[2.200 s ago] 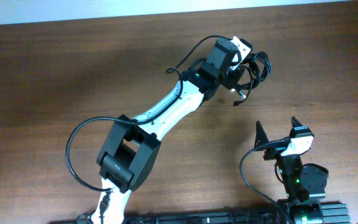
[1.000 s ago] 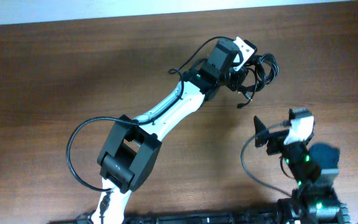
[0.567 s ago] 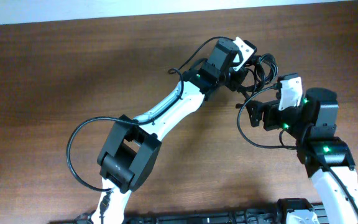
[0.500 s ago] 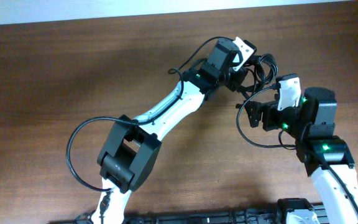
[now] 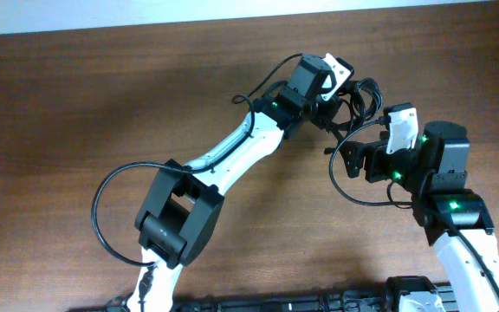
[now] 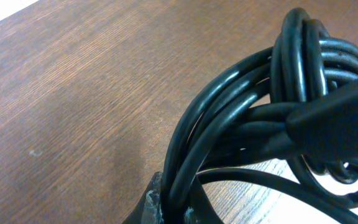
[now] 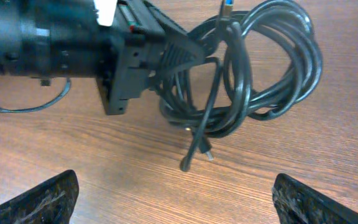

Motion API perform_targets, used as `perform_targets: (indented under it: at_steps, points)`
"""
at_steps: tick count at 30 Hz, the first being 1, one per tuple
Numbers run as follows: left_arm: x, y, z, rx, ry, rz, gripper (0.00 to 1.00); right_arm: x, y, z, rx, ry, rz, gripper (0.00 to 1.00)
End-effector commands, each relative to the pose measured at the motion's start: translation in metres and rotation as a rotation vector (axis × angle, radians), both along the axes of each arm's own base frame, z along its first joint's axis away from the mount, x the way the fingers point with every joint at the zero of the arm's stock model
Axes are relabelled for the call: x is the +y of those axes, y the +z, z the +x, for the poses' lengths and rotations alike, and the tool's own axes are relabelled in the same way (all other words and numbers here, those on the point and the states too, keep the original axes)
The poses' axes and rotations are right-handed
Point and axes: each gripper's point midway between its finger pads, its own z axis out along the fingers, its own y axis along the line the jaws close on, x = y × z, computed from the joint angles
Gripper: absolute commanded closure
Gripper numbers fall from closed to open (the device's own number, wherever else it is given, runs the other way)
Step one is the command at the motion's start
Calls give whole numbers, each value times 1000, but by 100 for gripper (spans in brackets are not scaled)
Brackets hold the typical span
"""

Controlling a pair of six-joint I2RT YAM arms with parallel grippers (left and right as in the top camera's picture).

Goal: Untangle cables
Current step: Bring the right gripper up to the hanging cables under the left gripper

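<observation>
Overhead — left gripper pinches the cables — one bundle.

Overhead: light was even, diffuse and fairly bright. The table showed a broad pale sheen across its upper left, and a soft-edged shadow lay beside my left arm. Detail was slightly soft overall.

Left wrist: the cables filled the right half of the frame at close range. The nearest strands were blurred, with glossy streaks along them. The table washed out to white at lower right and in the top-left corner.

Right wrist: wood grain was sharp. The cables carried thin highlights and a faint shadow beneath. The bottom corners were dark and soft.
</observation>
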Motion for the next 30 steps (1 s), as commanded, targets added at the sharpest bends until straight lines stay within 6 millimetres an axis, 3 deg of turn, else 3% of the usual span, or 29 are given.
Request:
perform_targets:
  at_steps: [1, 4, 11, 17, 24, 30]
  points:
    - [-13, 23, -13, -67, -187, -21, 100, -22, 2, 5, 16, -138, -30, 1]
    - [-7, 28, -8, -82, -193, -24, 100, -32, -2, 2, 41, -201, -52, 1]
    - [18, 64, -16, -156, -394, -42, 100, -32, 23, -5, -47, -202, -47, 1]
    - [49, 86, -44, -219, -561, 56, 100, -20, 44, -12, -118, -148, -6, 1]
    - [66, 118, -71, -329, -670, 129, 100, 35, 71, -26, -259, 230, 63, 1]
    - [73, 141, -80, -384, -685, 134, 100, 62, 82, -45, -344, 463, 74, 2]
